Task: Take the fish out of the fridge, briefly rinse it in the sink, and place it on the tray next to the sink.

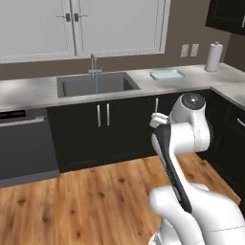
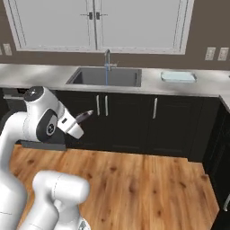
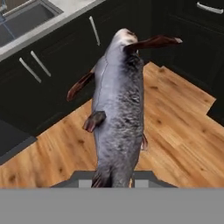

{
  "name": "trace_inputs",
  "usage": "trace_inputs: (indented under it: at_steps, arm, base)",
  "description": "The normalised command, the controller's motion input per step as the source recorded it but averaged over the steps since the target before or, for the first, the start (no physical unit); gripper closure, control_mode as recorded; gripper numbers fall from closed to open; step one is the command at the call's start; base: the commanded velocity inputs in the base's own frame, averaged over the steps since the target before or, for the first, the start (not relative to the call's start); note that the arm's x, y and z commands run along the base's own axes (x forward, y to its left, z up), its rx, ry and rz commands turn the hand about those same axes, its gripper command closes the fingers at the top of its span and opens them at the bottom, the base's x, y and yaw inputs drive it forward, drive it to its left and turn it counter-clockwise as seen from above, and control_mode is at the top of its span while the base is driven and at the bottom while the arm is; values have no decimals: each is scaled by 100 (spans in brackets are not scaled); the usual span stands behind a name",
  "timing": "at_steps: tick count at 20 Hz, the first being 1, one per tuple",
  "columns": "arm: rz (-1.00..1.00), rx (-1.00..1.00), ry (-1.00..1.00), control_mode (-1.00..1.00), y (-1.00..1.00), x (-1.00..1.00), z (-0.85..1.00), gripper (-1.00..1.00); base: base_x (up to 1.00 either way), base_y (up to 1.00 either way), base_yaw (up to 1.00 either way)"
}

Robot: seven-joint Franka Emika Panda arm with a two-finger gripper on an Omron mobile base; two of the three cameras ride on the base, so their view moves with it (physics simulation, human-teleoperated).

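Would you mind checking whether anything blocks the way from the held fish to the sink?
Nothing visible does. The gripper holds the fish out over open wood floor, in front of the dark cabinets. The sink basin is open, with water running from the faucet.

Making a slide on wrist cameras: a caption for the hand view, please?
End effector holds a grey fish above the wood floor, sink far off.

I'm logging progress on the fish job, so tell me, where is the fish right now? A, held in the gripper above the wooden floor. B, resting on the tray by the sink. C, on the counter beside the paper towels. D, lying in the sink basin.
A: in the hand view the grey fish rises from the gripper over wooden floor, away from the sink and the tray.
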Motion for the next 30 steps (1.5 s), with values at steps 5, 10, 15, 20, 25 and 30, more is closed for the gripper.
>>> trace_inputs:
  at_steps: [5, 10, 15, 20, 25, 30]
  arm:
    - [0, 0, 0, 100, 0, 0, 0, 100]
    - [0, 0, 0, 100, 0, 0, 0, 100]
    - [0, 0, 0, 100, 0, 0, 0, 100]
    - [0, 0, 0, 100, 0, 0, 0, 100]
    - [0, 0, 0, 100, 0, 0, 0, 100]
    - [0, 0, 0, 100, 0, 0, 0, 100]
  base:
    - [100, -84, 2]
    - [100, -6, 5]
    - [100, 15, 3]
    - [100, 7, 1]
    - [100, 30, 0]
    - [75, 46, 3]
